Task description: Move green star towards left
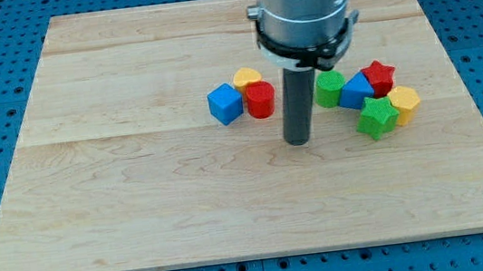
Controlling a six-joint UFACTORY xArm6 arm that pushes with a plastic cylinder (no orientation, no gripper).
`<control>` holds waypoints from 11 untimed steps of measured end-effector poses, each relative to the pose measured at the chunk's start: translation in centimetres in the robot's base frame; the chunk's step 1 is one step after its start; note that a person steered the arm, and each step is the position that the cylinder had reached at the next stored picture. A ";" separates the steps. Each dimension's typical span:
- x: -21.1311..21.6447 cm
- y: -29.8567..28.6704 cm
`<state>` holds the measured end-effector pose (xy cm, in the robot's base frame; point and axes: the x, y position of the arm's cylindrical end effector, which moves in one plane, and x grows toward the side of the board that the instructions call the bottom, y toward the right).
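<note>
The green star [376, 117] lies right of centre on the wooden board [138, 184], at the lower edge of a cluster. It touches a yellow block [405, 102] on its right and a blue block [356, 90] above it. My tip [298, 140] rests on the board to the left of the green star, with a gap of bare wood between them. The rod stands upright between the two clusters of blocks.
A red star [380, 75] and a green block [328, 89] sit at the top of the right cluster. Left of the rod are a blue cube [225, 104], a red cylinder [260, 100] and a yellow block [247, 78]. Blue pegboard surrounds the board.
</note>
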<state>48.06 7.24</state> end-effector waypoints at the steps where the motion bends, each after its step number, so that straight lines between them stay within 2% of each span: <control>1: 2.2 1.8; 2: 4.6 4.2; 3: 3.7 11.1; 4: 1.3 13.6; 5: -1.7 10.7; 6: -2.2 7.5; 8: -4.6 5.0; 10: -0.6 1.4; 11: 0.4 -4.3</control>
